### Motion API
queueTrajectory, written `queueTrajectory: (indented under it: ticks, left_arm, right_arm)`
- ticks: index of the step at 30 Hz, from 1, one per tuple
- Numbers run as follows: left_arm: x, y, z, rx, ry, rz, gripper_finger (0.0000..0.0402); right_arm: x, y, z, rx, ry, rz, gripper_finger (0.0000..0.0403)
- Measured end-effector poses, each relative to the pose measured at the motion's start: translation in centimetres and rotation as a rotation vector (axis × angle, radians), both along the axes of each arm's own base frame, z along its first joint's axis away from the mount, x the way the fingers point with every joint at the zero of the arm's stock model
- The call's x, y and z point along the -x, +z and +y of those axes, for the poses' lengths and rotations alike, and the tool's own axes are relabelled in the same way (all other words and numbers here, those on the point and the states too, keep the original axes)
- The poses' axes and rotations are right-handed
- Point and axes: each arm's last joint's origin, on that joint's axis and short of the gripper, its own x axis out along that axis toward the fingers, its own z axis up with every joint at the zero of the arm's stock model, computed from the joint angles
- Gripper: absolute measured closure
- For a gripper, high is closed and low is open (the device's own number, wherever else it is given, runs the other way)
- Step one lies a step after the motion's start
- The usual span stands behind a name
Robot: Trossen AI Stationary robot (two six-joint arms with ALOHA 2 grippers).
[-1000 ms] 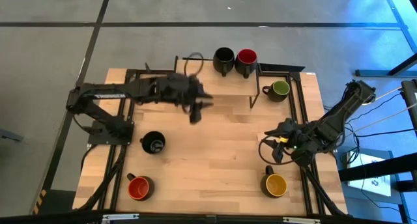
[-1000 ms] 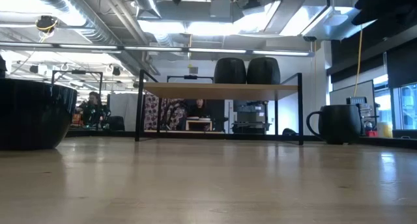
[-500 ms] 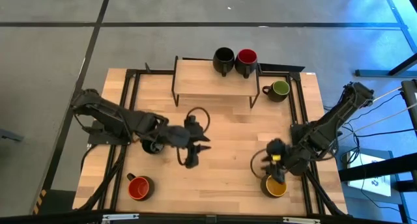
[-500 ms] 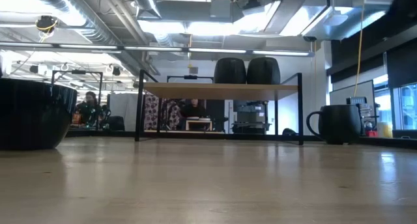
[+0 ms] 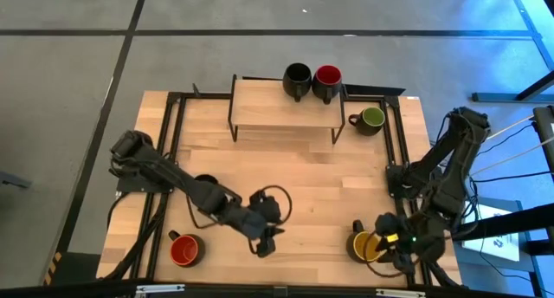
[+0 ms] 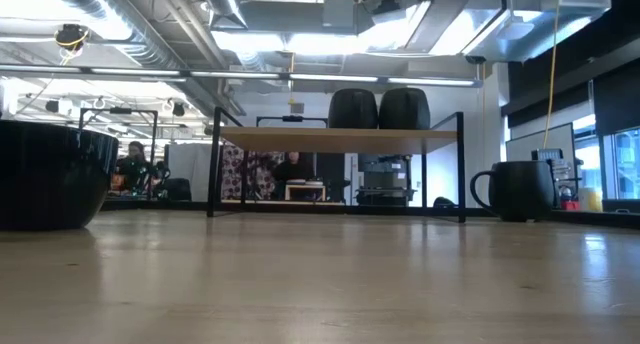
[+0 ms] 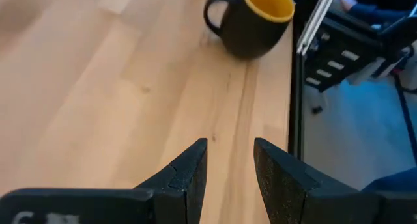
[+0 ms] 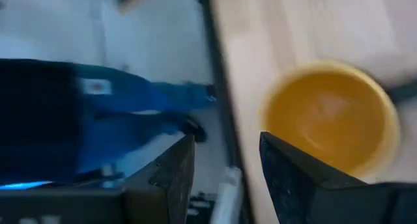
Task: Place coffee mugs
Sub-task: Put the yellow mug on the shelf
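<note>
My left gripper (image 5: 265,243) hangs open over bare wood near the table's front edge, middle; its wrist view shows nothing between the fingers (image 7: 229,155). My right gripper (image 5: 389,249) is open just right of the yellow-lined mug (image 5: 364,245) at the near right, which stands upright on the table (image 8: 331,120). A red-lined mug (image 5: 184,249) stands near left. A black mug (image 5: 206,182) stands mid-left, partly under my left arm. On the shelf (image 5: 281,107) stand a black mug (image 5: 297,76) and a red-lined mug (image 5: 327,76). A green-lined mug (image 5: 371,119) stands on the table beside the shelf.
A black metal frame (image 5: 394,151) runs along the table's sides. The wooden shelf stands on thin black legs (image 6: 213,164) at the far middle. Bare wood lies between the shelf and the near mugs. People and desks show in the room beyond the table.
My left gripper has swung from beside the shelf toward the table's near edge, sinking and rolling as it went. My right gripper has moved toward the near edge, from the table's right middle to beside the yellow-lined mug, and has turned. No mug has moved.
</note>
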Motion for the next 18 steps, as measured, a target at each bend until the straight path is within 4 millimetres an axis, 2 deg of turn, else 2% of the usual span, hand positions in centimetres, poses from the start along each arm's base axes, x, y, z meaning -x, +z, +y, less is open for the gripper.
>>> queueTrajectory:
  ticks: [4, 8, 18]
  left_arm:
    - [-0.7, -1.6, -1.4, 0.03, 0.004, -0.006, 0.0281]
    - [-1.1, -2.4, -1.9, 0.062, 0.019, 0.002, 0.0281]
    - [-1.1, -2.4, -1.8, 0.075, 0.06, -0.004, 0.0281]
  right_arm:
    - [0.5, -1.9, -0.7, 0.129, -0.092, 0.205, 0.024]
    - [0.8, -3.1, -1.3, 0.232, -0.209, 0.328, 0.024]
    - [0.2, -4.4, -0.5, 0.249, -0.369, 0.337, 0.024]
